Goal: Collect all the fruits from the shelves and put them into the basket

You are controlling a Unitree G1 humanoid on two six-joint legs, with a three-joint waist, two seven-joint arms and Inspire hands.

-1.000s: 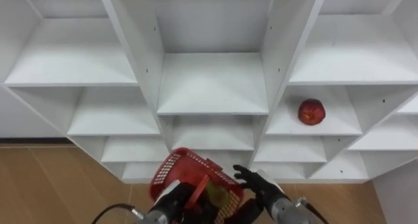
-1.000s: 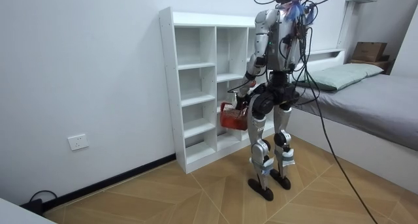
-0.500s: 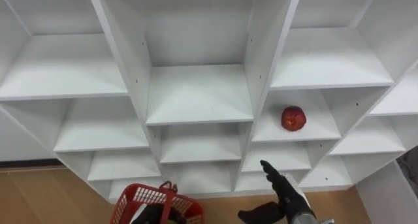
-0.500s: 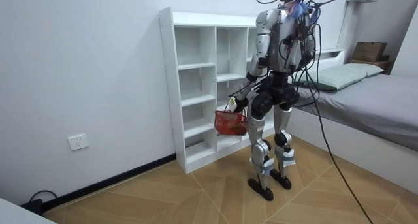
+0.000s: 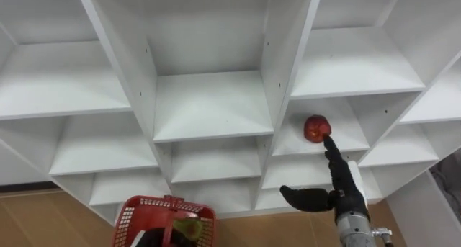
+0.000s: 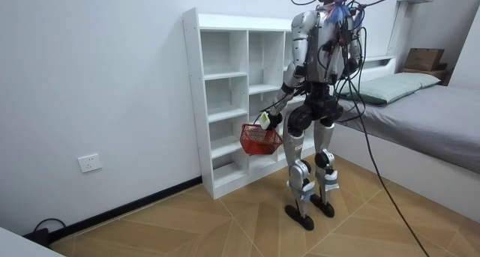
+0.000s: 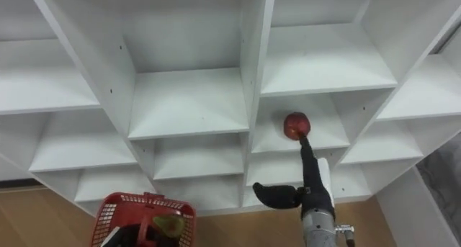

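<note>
Red apple (image 5: 315, 128) sits on a shelf of the white closet (image 5: 209, 103), in the compartment just right of the middle column. My right hand (image 5: 344, 193) reaches up, fingers straight, thumb spread wide, fingertips (image 5: 328, 142) touching the apple. My left hand (image 6: 264, 121) curls round the red basket (image 5: 137, 211) handle; a greenish fruit (image 5: 186, 225) lies inside

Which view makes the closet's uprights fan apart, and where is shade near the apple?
Left eye view: closet uprights fan outward; shade fills the compartment behind the apple, by the right hand. Room view: uprights parallel, light even, no glare on the basket in the left hand.
</note>
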